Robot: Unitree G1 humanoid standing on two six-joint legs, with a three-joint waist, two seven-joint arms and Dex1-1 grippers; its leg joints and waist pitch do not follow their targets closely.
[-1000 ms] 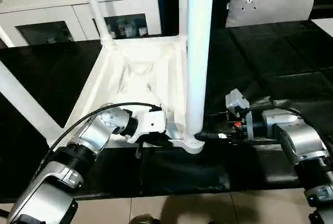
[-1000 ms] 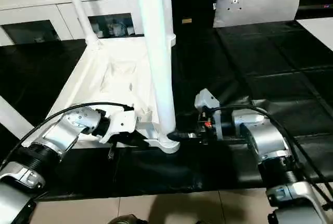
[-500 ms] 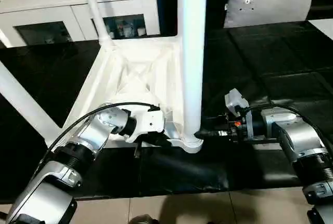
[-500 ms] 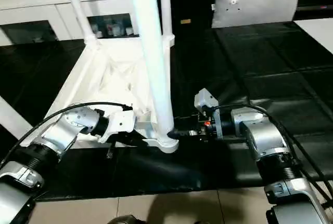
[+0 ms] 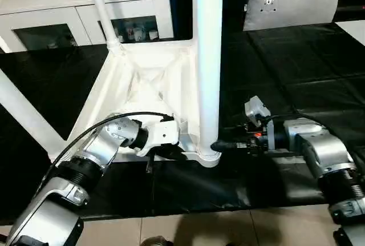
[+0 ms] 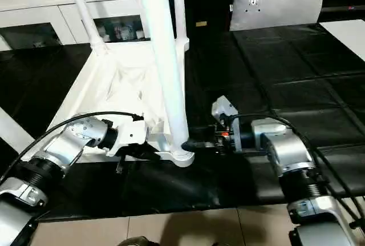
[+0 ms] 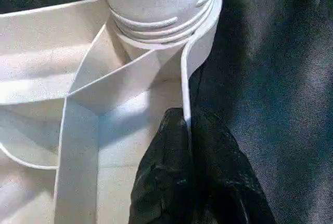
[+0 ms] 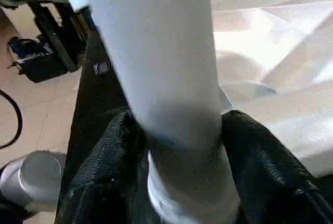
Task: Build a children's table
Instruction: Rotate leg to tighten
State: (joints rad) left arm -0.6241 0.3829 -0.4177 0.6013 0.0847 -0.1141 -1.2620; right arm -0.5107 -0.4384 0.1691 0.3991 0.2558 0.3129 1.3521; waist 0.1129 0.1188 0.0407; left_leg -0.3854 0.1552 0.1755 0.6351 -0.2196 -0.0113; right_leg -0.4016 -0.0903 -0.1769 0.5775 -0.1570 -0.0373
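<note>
Upturned white tabletop (image 5: 148, 80) lying on black mat (image 5: 296, 63), left gripper (image 7: 188, 130) jaws clamped on near rim by corner socket (image 5: 206, 156), right gripper (image 8: 177, 146) jaws astride upright leg (image 5: 207, 57), pressing its base, cushion (image 5: 291, 0) behind.

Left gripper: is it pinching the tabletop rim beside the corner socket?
Yes, the left gripper has its black fingers closed on the tabletop's thin rim just below the socket.

One white tabletop (image 5: 148, 80) lies upside down. Four white legs show: one (image 5: 207, 57) at the near right corner socket, one (image 5: 102, 9) far left, one (image 6: 178, 6) far right, one (image 5: 23, 115) near left. One grey cushion (image 5: 291, 0). Two claws: left (image 5: 171, 153), right (image 5: 219, 145).
</note>
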